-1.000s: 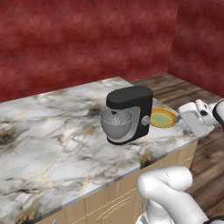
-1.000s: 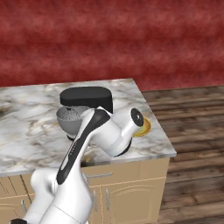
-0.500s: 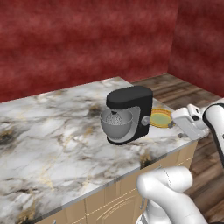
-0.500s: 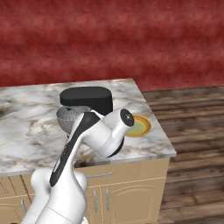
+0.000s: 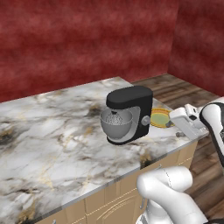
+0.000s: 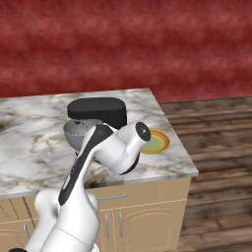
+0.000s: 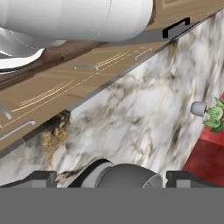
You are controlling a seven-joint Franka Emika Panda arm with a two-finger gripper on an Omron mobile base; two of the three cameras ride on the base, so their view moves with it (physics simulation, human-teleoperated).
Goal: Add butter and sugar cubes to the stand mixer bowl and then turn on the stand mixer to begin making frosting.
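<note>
The stand mixer (image 5: 130, 114) is set near the right end of the marble counter (image 5: 52, 131), with the metal bowl (image 5: 116, 124) seated under its head. A yellow-rimmed plate (image 5: 159, 118) lies just beside it. The gripper (image 7: 106, 179) is held low beside the mixer, fingers (image 7: 41, 178) spread wide, nothing between them.

Two base views look forward and down from behind, left and right, sharing the table (image 5: 57, 127) and mixer (image 5: 131, 114). The hand view skims close above the table.
</note>
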